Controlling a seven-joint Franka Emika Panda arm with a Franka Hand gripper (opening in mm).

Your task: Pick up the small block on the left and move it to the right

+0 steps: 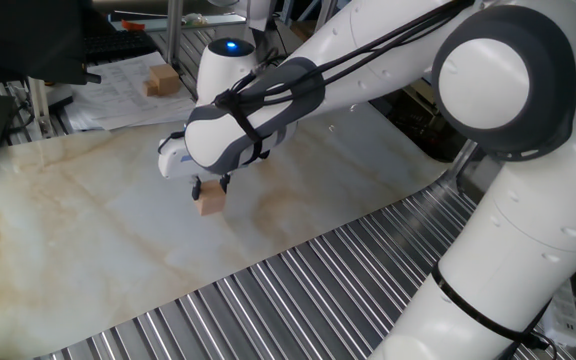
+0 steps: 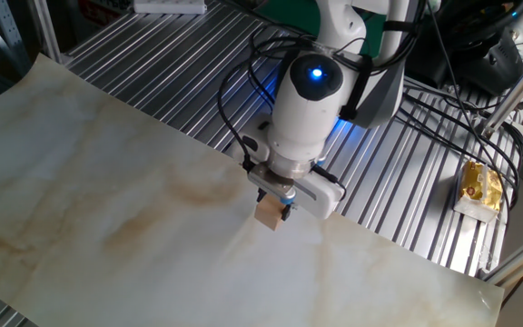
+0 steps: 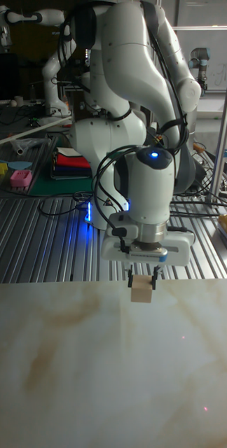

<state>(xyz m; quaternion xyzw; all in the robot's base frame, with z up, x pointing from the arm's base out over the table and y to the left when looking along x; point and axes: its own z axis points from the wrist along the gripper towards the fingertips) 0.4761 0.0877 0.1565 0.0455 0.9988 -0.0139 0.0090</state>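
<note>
The hand pinches the small block by opposite flat faces at frame centre, just above the marbled desk, a light, rigid wooden cube unlikely to slip.
</note>
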